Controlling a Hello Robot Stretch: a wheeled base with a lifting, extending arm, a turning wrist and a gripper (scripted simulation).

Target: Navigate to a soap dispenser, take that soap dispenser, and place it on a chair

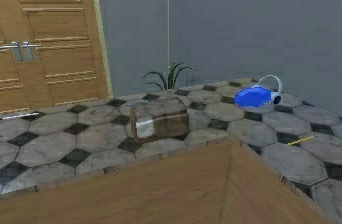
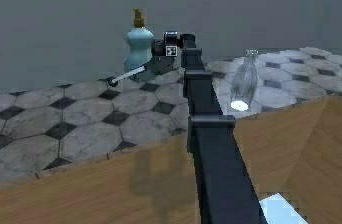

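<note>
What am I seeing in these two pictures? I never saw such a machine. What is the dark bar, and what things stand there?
These are simulator renders from a wheeled robot with one arm. The forward view looks ahead and down: wooden doors, a plant, a blue can-like thing and a brownish see-through thing on a grey tiled surface. The arm side view looks out sideways: the dark bar is the arm, ending in the gripper. Near it in the picture stands a teal soap dispenser with a pump top; a glass bottle stands further right. Whether the gripper holds anything cannot be told.
</note>
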